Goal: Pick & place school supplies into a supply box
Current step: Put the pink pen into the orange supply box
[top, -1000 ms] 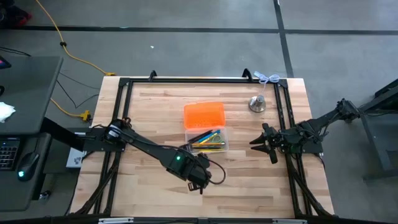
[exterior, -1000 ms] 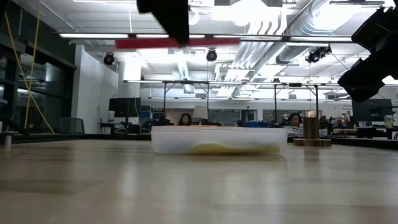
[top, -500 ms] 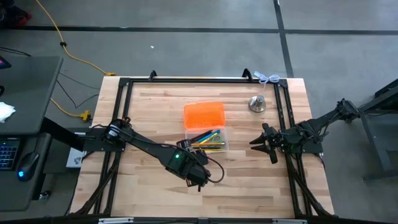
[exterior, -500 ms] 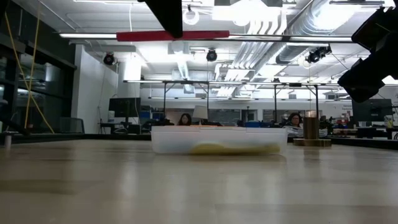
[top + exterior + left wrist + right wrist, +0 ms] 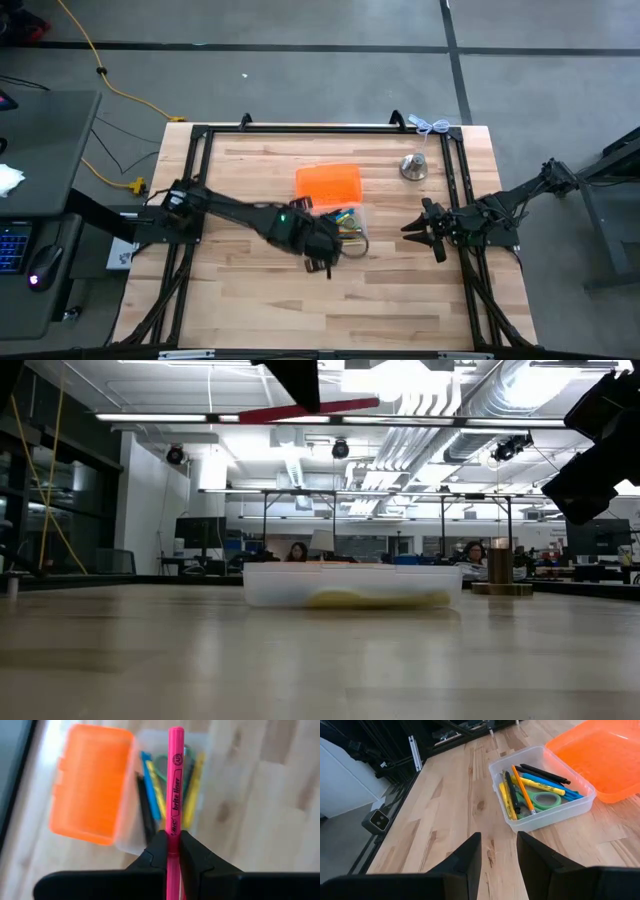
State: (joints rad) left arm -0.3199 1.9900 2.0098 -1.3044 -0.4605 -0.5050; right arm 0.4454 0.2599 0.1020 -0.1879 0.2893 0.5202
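Observation:
In the left wrist view my left gripper [image 5: 172, 840] is shut on a pink highlighter [image 5: 175, 785]. It hangs over the supply box [image 5: 342, 226], a clear tray holding yellow, blue, black and wooden pens and green-handled scissors [image 5: 543, 800]. The box's orange lid [image 5: 328, 183] lies open on the far side. The low view shows the highlighter [image 5: 310, 409] high above the tray [image 5: 350, 585], with one end tipped up. My right gripper [image 5: 412, 228] waits open to the right of the box, its fingers apart [image 5: 498, 851]. My left gripper pinches the pink highlighter between its two fingers, at about the middle of the barrel [image 5: 173, 831], just below the printed label. The fingers come from above and lie across the pen. The highlighter is lifted clear, nearly level, slightly tilted, over the tray.
A silver bell-shaped metal object [image 5: 414, 166] stands near the far right corner of the table, also in the low view [image 5: 500, 568]. A black frame runs along the table's edges [image 5: 320, 128]. Bare wood lies on the near side of the box [image 5: 330, 310].
My left gripper has carried the pink highlighter from the near middle of the table toward the far edge, to a spot over the box. It has risen a little. The highlighter, level before, now sits slightly tilted.

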